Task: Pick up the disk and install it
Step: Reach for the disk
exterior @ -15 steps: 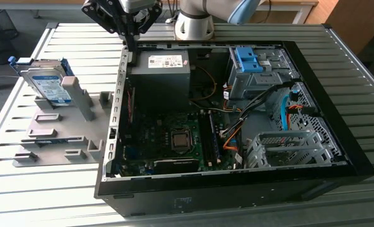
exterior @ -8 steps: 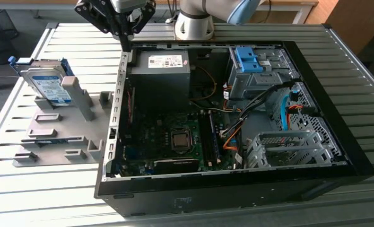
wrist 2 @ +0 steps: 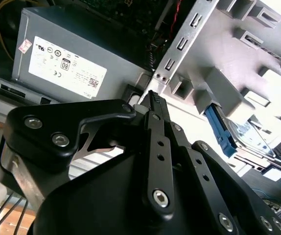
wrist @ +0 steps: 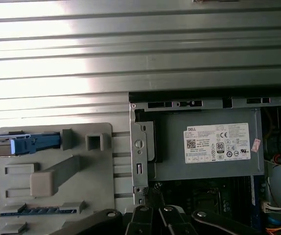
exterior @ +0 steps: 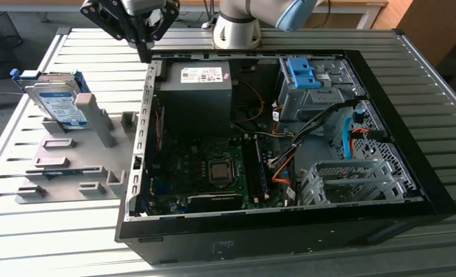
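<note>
Disk (exterior: 59, 107) well apart frm pincer (exterior: 144, 56).

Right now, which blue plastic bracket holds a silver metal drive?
The one around the silver disk on the grey holder; the bracket inside the black case is bare.

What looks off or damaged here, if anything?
Nothing stands out. The disk stands tilted in its slot on the gray fixture, beside the open case; the tool hangs shut and empty over the case's corner.

disk (exterior: 59, 107) standing on fixture (exterior: 74, 173), computer case (exterior: 274, 239) beside it on the exterior view's right
</note>
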You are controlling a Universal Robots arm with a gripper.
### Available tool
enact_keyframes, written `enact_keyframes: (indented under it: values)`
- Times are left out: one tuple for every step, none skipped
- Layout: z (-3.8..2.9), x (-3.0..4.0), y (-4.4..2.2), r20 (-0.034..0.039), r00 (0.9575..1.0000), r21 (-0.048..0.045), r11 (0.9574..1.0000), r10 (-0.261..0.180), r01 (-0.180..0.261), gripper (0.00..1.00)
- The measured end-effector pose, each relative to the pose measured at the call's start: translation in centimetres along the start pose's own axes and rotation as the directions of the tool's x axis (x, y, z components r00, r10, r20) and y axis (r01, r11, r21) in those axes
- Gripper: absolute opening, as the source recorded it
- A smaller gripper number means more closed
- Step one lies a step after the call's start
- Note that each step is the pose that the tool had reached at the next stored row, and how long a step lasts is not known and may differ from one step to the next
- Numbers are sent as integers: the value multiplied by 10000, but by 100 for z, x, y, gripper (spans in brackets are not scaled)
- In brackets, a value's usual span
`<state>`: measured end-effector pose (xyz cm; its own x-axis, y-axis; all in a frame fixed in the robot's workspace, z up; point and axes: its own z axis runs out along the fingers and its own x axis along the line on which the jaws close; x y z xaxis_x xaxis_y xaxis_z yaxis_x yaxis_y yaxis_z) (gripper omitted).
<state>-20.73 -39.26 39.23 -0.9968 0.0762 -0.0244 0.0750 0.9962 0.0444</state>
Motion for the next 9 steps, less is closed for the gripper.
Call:
enact_keyframes:
  values:
    - [0, 21, 1, 1, 10000, 0, 10000, 0, 0, 11]
    - [0, 40, 2, 1, 10000, 0, 10000, 0, 0, 11]
    - [-1, 60, 4, 1, 10000, 0, 10000, 1, -1, 11]
    - [-1, 80, 5, 1, 10000, 0, 10000, 1, -1, 11]
    - [-1, 100, 6, 0, 10000, 0, 10000, 1, -1, 11]
    - [-1, 120, 8, 0, 10000, 0, 10000, 1, -1, 11]
    - [-2, 141, 9, 0, 10000, 0, 10000, 1, -1, 11]
    - [-2, 161, 11, 0, 10000, 0, 10000, 0, 0, 11]
    - [-2, 183, 13, 0, 10000, 1, 10000, 0, 0, 11]
